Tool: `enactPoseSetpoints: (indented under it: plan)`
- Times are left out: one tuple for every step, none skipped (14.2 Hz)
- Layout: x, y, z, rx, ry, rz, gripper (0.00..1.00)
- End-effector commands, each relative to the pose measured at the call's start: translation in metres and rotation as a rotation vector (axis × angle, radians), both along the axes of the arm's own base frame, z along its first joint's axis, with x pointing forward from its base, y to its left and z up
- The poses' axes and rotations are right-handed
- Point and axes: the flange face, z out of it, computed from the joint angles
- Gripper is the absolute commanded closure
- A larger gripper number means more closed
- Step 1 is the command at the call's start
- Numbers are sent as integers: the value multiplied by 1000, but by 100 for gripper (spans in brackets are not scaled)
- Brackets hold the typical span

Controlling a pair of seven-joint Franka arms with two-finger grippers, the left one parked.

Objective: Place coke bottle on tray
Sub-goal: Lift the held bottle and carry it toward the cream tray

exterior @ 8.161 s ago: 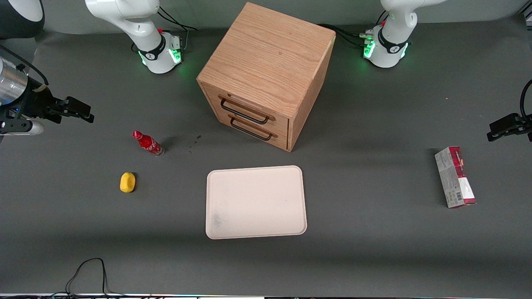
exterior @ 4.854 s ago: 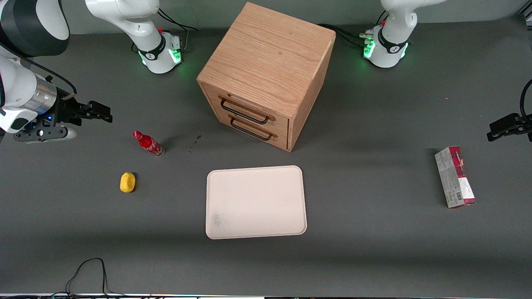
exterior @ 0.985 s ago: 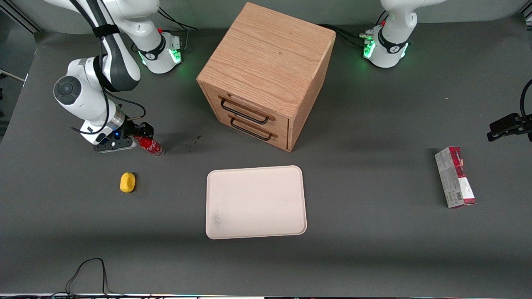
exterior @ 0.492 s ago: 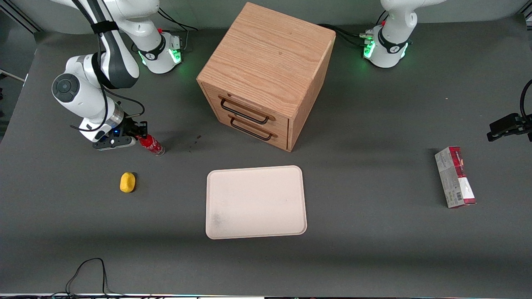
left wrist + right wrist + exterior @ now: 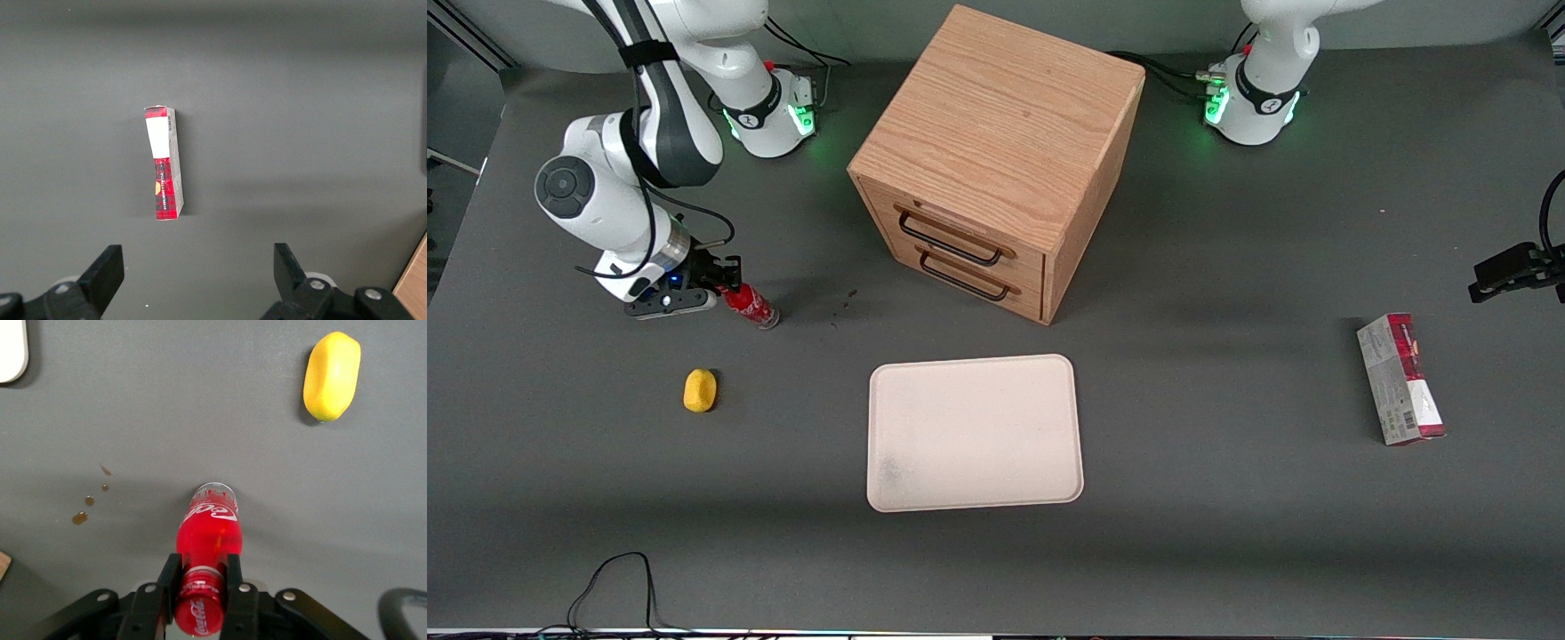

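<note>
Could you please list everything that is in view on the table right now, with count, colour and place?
coke bottle: one, red with a red cap and clear base, standing on the table toward the working arm's end, its neck between the gripper's fingers.
tray: one, cream, flat on the table in front of the cabinet, nearer the front camera.
yellow lump: one, yellow, on the table near the bottle, nearer the front camera.
wooden drawer cabinet: one, light wood with two dark handles, mid-table.
carton: one, red and grey, lying toward the parked arm's end.
brown spots: a few, on the table beside the bottle.
cable: one, black, at the table edge nearest the front camera.
gripper: one, black, closed on the bottle's neck.
</note>
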Motion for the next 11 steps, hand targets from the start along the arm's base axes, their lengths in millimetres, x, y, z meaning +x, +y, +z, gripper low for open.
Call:
enactPoseSetpoints:
  plan:
    - [18,2,65,-1,20,-7,100]
    - [28,2,88,-2,35,-9,100]
    - [37,3,110,-4,49,-16,100]
    - [47,3,129,-5,61,-21,100]
    - [59,4,150,-5,70,-20,100]
    - [70,5,170,-6,84,-20,100]
    - [81,5,191,-6,98,-21,100]
    - [93,5,209,-7,113,-20,100]
    - [106,6,224,-7,124,-20,100]
    - [117,8,234,-7,130,-18,100]
    - [126,9,239,-6,131,-20,100]
